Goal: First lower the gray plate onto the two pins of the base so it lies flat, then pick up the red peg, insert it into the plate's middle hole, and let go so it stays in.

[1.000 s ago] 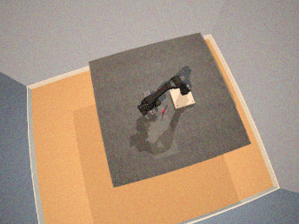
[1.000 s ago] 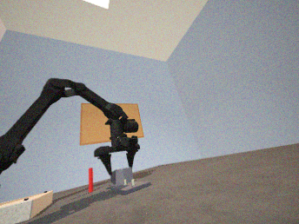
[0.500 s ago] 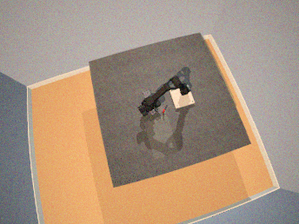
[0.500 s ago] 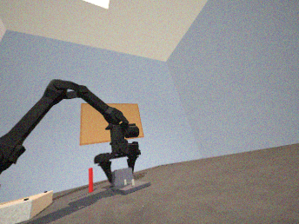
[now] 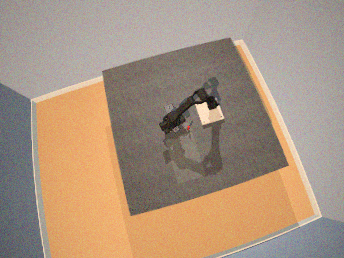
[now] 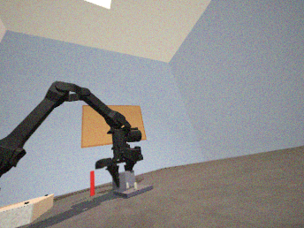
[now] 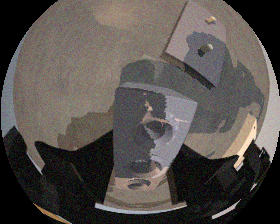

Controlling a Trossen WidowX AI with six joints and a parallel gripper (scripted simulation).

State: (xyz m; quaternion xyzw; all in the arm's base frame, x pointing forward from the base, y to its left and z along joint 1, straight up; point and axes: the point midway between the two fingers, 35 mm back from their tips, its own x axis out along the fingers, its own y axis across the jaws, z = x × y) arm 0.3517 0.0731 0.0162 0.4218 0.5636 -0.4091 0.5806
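Note:
My gripper (image 6: pixel 123 178) (image 7: pixel 141 132) is low over the table, with its fingers against both sides of the gray plate (image 6: pixel 129 178) (image 7: pixel 135 107), shut on it. The plate looks steeply tilted, with its holes showing between the fingers in the wrist view. The base (image 6: pixel 144 189) (image 7: pixel 181 42) lies flat beside the plate, and its two light pins are bare. The red peg (image 6: pixel 92 184) (image 5: pixel 188 128) stands upright on the table, to the left of the gripper in the exterior view; I cannot make it out in the wrist view. Whether the plate touches the table is hidden.
The cream mounting block (image 5: pixel 210 115) (image 6: pixel 37 205) sits under the arm's foot. The dark tabletop is raised above the orange floor (image 5: pixel 75 157), which has pale skirting along the walls. The arm's shadow falls across the table, the base and part of the plate.

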